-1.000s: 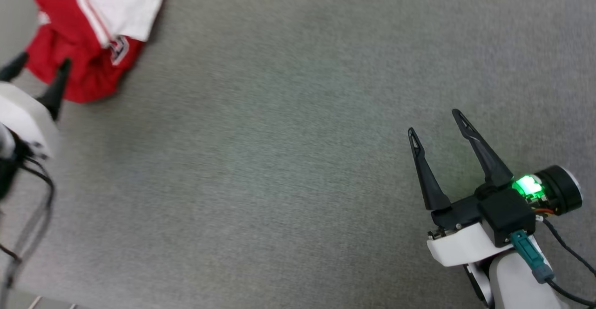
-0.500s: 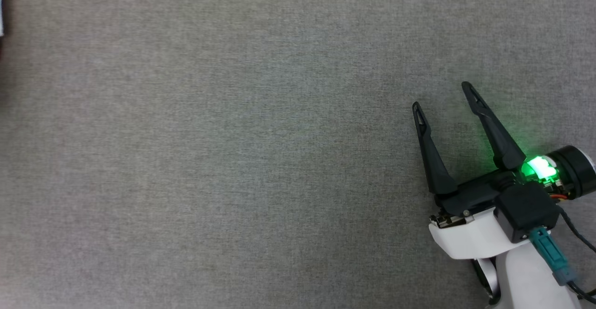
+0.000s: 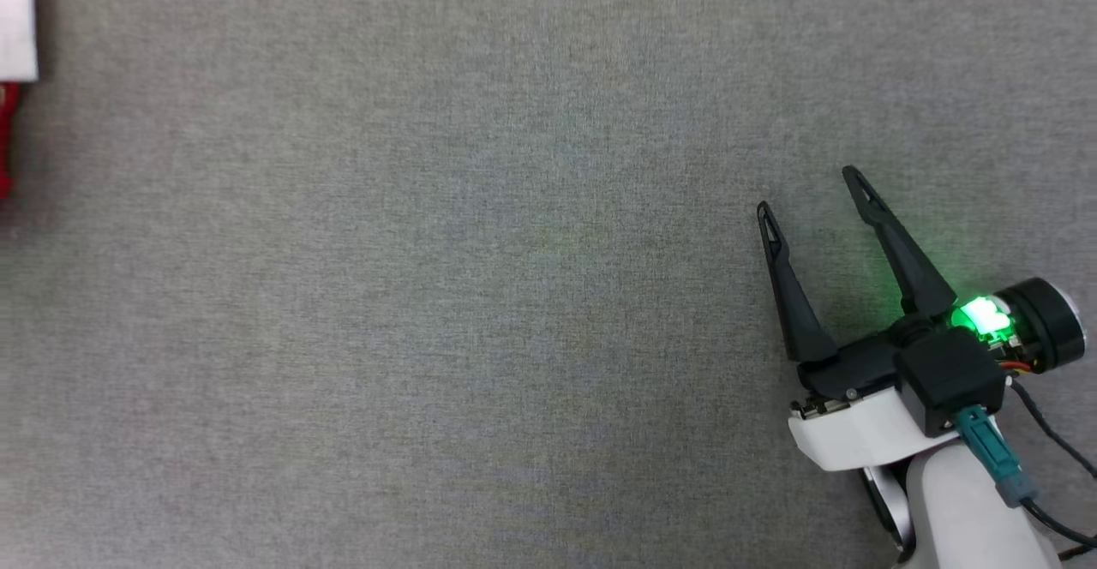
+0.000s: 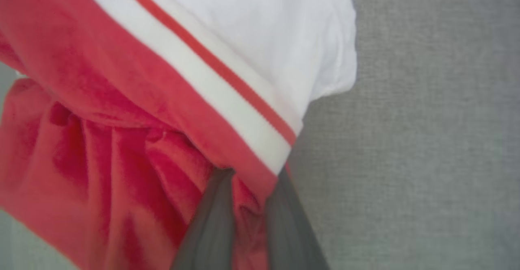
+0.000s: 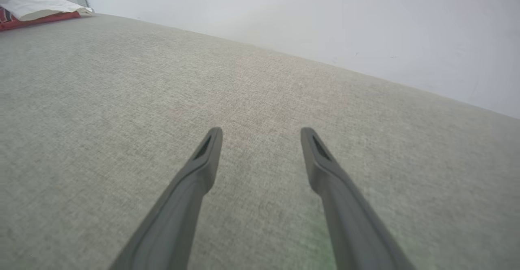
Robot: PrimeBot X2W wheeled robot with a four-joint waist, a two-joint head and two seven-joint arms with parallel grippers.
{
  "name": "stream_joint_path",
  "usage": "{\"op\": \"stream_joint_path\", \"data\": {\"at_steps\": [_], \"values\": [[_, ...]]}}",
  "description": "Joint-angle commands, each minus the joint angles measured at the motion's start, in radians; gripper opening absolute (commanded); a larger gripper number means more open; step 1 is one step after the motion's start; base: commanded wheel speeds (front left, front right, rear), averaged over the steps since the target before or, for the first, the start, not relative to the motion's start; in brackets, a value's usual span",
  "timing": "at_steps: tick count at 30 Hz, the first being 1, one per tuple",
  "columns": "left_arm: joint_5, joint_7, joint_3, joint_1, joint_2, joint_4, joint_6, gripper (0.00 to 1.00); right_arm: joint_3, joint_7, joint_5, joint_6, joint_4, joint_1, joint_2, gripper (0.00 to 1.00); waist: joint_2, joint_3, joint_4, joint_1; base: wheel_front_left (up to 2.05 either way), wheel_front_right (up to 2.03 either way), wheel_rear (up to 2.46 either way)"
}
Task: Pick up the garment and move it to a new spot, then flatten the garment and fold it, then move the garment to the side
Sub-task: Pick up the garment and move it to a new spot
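Observation:
The garment (image 4: 134, 99), red with a white sleeve and red-white striped trim, lies bunched on the grey cloth surface. In the left wrist view my left gripper (image 4: 254, 174) has its two dark fingers close together, with a fold of red fabric pinched between them just below the striped seam. In the head view a red and white sliver of the garment (image 3: 5, 136) shows at the far left edge. My right gripper (image 3: 806, 189) hovers open over bare surface at the lower right, far from the garment. In the right wrist view the garment (image 5: 32, 3) lies far off at the top left, and my right gripper (image 5: 260, 133) holds nothing.
The grey fabric surface (image 3: 480, 278) stretches wide between the garment and my right gripper. In the right wrist view a pale wall (image 5: 284, 14) rises behind the surface's far edge.
The head camera has shifted, so the garment now shows as a sliver at the left edge. The left gripper stood open by the red cloth a second ago. The right gripper stays open.

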Motion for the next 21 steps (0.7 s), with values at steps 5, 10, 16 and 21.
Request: {"op": "stream_joint_path", "data": {"at_steps": [5, 10, 16, 21], "values": [[0.027, -0.11, -0.091, 0.02, 0.013, -0.064, -0.002, 0.0, -0.011, -0.001, 0.02, -0.001, 0.025, 0.024, -0.003, 1.0, 0.0, -0.106, 0.001, -0.0001, 0.0, 0.0, 0.0], [0.076, -0.191, -0.213, 0.029, 0.008, -0.131, -0.002, 0.0, -0.017, -0.002, 0.045, -0.001, 0.056, 0.047, -0.003, 1.0, 0.0, -0.198, 0.0, -0.0001, 0.0, 0.0, 0.0], [0.123, -0.246, -0.358, 0.032, -0.036, -0.217, -0.002, 0.0, -0.017, -0.002, 0.072, -0.001, 0.085, 0.069, -0.003, 1.0, 0.0, -0.285, -0.01, -0.0001, 0.0, 0.0, 0.0], [0.185, -0.277, -0.479, 0.051, -0.157, -0.289, 0.0, 0.0, -0.03, -0.002, 0.106, -0.001, 0.092, 0.086, -0.002, 1.0, 0.0, -0.349, -0.045, -0.0001, 0.0, 0.0, 0.0]]}}
